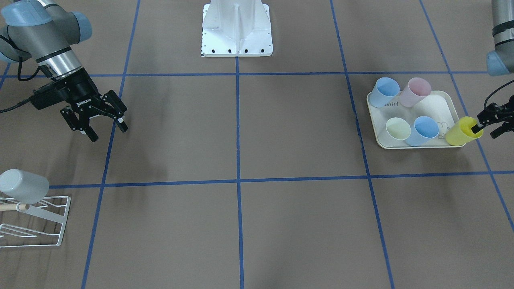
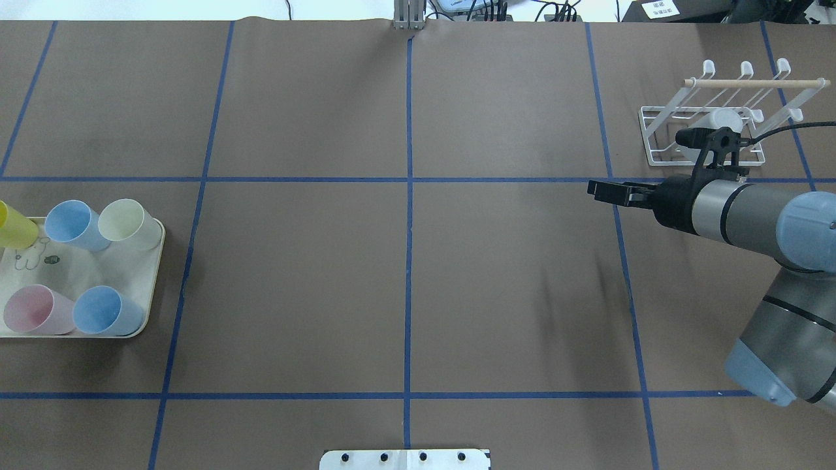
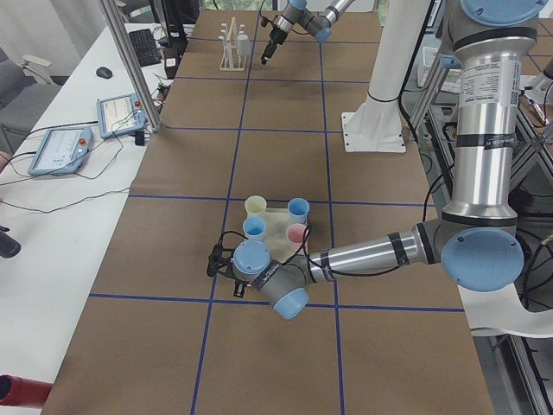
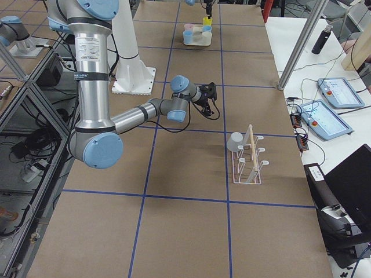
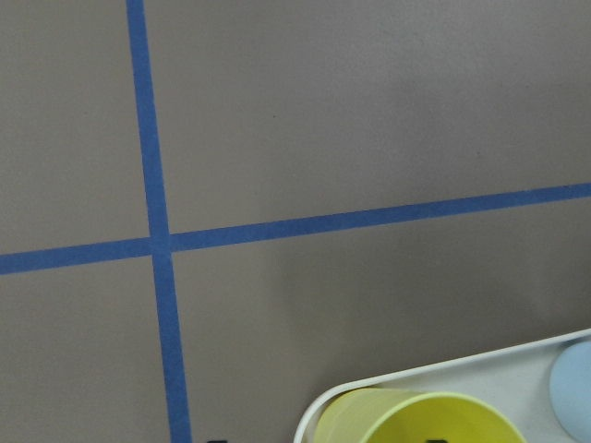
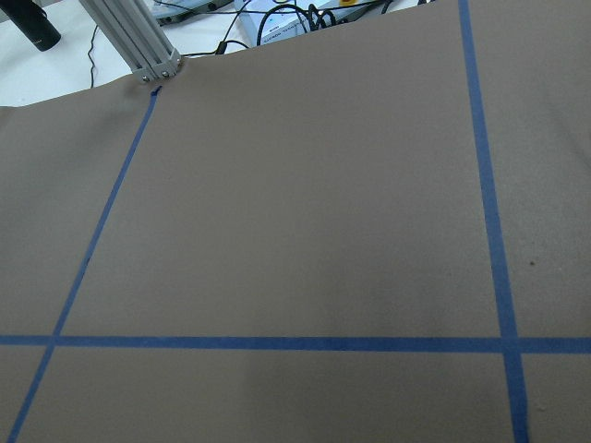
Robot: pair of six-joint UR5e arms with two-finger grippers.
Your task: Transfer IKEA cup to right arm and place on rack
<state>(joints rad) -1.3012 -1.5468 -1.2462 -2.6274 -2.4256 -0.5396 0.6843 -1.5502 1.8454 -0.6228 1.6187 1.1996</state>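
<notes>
A yellow cup (image 1: 461, 133) stands at the corner of the cream tray (image 1: 441, 105); it also shows in the overhead view (image 2: 13, 225) and the left wrist view (image 5: 416, 420). My left gripper (image 1: 486, 130) is open, with one finger inside the yellow cup and the other outside its wall. My right gripper (image 1: 108, 133) is open and empty, hanging above bare table; it also shows in the overhead view (image 2: 597, 189). The white wire rack (image 1: 60, 224) with a wooden rod stands near the right arm and carries a pale grey cup (image 1: 24, 185) upside down.
Two blue cups (image 1: 384, 91) (image 1: 423, 130), a pink cup (image 1: 415, 91) and a pale yellow cup (image 1: 397, 128) stand on the tray. The robot's white base (image 1: 237, 28) is at the table's middle back. Blue tape lines grid the brown table.
</notes>
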